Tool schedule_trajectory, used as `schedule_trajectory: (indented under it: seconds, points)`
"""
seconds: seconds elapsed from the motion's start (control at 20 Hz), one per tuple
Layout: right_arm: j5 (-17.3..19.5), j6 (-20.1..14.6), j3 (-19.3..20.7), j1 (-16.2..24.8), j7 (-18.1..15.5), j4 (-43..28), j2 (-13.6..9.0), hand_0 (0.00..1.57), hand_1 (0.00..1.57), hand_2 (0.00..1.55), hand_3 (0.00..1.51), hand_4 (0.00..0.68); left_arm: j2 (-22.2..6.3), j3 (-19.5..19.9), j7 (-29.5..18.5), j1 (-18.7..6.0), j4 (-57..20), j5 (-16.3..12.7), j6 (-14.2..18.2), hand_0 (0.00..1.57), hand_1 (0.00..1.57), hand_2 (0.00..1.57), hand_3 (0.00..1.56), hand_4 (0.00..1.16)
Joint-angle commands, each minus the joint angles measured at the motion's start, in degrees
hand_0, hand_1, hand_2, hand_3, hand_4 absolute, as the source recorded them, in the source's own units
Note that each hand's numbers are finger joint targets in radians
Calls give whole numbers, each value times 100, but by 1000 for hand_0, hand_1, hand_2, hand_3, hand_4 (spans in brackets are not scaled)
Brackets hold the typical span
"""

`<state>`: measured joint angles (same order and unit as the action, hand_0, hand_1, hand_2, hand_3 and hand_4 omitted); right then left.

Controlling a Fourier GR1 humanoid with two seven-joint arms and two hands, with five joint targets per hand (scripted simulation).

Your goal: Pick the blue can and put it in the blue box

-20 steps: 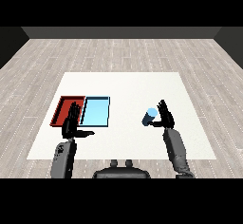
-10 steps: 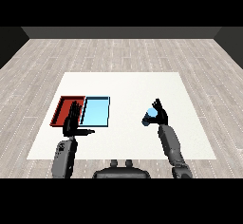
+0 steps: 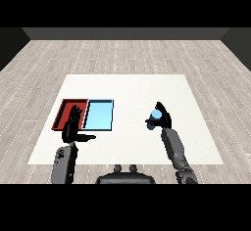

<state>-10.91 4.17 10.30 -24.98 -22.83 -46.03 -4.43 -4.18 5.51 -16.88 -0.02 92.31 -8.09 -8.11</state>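
Trays lay side by side at about nine o'clock on the white table [image 3: 127, 85], the red tray [image 3: 66, 108] outermost and the light blue tray [image 3: 99, 115] just beside it toward the centre. The left hand [image 3: 72, 127] stood over the near end of the red tray, fingers straight and relaxed, thumb out toward three o'clock, holding nothing. Bare tabletop separated the trays from the blue can [image 3: 156, 114], which sat at roughly four o'clock, well apart from the blue tray. The right hand [image 3: 162, 119] was wrapped around that can, fingers and thumb curled about it, so the can counted as gripped; whether it had left the surface could not be told. By my reading, the pick was made or nearly so, while the carry toward nine o'clock and the release into the light blue tray were not yet done
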Motion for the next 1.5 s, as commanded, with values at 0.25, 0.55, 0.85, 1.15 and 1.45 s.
schedule_trajectory:
  seconds: [0.25,0.55,0.85,1.15,1.45]
  points:
    - [407,-834,-153,-165,-505,410,220,1544,1544,1495,1455,596,164,-213,380,-136,187,156,261,0,0,0,0,0]
    - [553,-930,-564,8,223,-477,280,1493,1493,1465,1429,614,115,-184,-36,20,35,236,144,0,0,0,0,0]
    - [611,-903,-940,25,872,-2069,239,1496,1496,1487,1449,635,157,-446,20,169,4,437,85,0,0,0,0,0]
    - [843,-1088,-1203,-56,950,-2414,420,1456,1456,1457,1437,634,408,-821,470,209,429,88,220,0,0,0,0,0]
    - [775,-1139,-1413,-75,1386,-2912,441,1465,1465,1453,1429,635,415,-1022,762,-402,-234,-183,192,0,0,0,0,0]
